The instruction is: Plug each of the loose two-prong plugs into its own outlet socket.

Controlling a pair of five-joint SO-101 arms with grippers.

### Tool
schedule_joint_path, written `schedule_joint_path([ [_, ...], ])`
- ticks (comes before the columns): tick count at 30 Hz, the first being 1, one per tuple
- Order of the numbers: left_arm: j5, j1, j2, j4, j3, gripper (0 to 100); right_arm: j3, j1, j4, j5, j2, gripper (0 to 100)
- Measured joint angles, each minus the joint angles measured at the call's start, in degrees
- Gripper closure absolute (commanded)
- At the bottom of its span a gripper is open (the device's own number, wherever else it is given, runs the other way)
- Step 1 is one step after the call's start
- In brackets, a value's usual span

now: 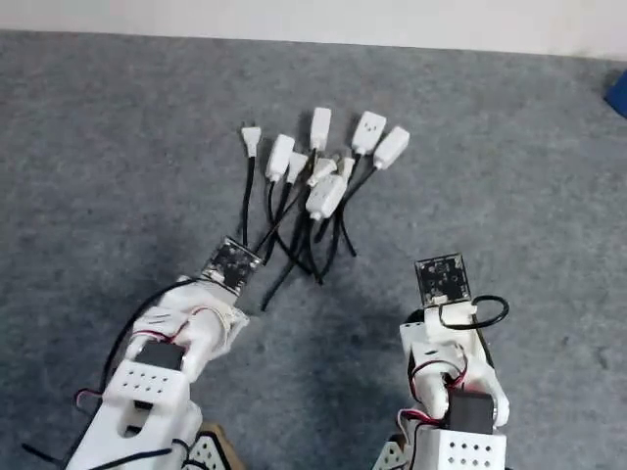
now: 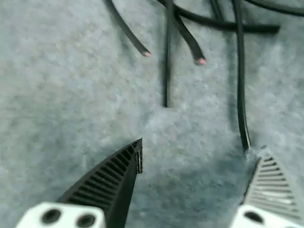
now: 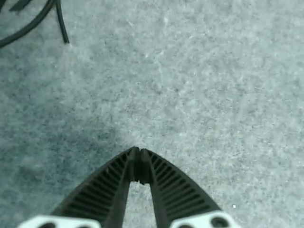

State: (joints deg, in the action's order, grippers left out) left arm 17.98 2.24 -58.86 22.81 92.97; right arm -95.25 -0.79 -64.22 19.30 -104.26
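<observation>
Over grey carpet below a pale wall strip, left gripper gaped wide, right gripper sat pressed together.

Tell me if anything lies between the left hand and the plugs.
Only black cables from the plugs: their loose ends lie on the carpet just ahead of the open left hand. Nothing else visible is in between.

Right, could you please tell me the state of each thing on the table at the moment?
Left arm, jaws open, over loose cord ends.
Right arm, jaws shut, empty, over the mat.
Plugs and sockets, clustered; outer ones lie apart, unmated; middle ones overlap, cannot tell.
Cords, tangled, crossing one another.
</observation>
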Motion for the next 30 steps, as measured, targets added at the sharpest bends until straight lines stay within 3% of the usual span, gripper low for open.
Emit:
schedule_joint_path([
  [30, 0.0, 2.55, -4.66, -0.79, 2.99, 66, 0.0, 0.0, 0.0, 0.0, 0.0, 99.1],
])
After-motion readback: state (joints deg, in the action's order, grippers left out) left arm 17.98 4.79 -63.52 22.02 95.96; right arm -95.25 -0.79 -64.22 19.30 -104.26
